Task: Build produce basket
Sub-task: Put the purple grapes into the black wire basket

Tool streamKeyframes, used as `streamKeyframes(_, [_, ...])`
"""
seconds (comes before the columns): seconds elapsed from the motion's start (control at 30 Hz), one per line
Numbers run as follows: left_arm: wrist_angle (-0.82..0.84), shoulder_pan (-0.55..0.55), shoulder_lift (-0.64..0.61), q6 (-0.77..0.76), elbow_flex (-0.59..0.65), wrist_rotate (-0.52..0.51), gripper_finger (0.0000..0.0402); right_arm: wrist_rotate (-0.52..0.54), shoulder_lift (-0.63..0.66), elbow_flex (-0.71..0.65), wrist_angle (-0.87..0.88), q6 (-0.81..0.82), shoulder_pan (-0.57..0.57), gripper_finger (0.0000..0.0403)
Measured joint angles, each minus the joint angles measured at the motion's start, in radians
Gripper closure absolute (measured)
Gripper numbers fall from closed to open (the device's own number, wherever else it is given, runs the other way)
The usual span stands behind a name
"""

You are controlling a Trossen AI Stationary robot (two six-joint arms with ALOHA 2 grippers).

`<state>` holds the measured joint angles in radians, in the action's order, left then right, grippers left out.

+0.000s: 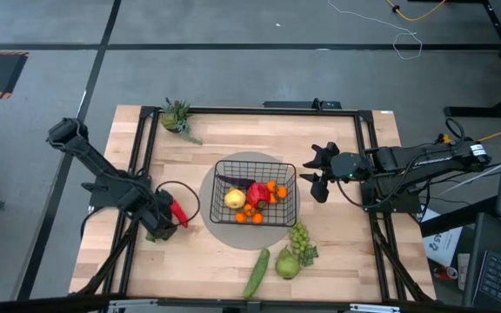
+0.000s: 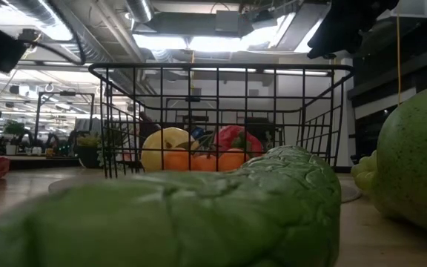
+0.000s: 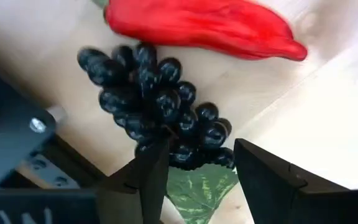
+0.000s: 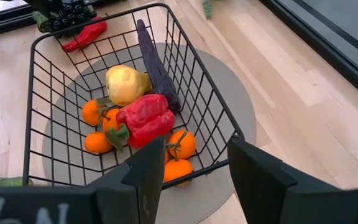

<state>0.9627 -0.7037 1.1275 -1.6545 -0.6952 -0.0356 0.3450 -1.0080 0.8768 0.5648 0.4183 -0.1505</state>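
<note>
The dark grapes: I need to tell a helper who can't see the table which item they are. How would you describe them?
Start at the black wire basket mid-table, then look toward the left arm. There the left gripper hangs open over a bunch of dark grapes with a green leaf, beside a long red pepper. They are a near-black beaded cluster; the green grapes lie across the table by the pear.

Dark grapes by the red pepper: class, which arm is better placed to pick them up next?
Left. Its open gripper sits right over the dark grapes; the right gripper waits across the basket.
</note>
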Motion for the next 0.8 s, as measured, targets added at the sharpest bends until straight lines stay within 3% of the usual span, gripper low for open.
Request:
streamKeyframes(0.17, [0.012,-0.011,0.0,-0.127,0.057,0.011,0.0225,0.0,0.0,0.0,0.0,0.0,0.0,0.0228])
streamKeyframes(0.3, [-0.031,-0.011,-0.001,-0.168,0.114,0.085,0.0225,0.001,0.0,0.0,0.001,0.0,0.0,0.0228])
streamKeyframes(0.47, [-0.16,-0.011,-0.003,-0.172,0.174,0.111,0.0225,0.001,0.0,0.0,0.002,-0.002,0.0,0.0228])
streamKeyframes(0.8, [-0.241,-0.011,-0.002,-0.15,0.228,0.111,0.0225,0.002,0.0,0.0,0.002,-0.003,0.0,0.0228])
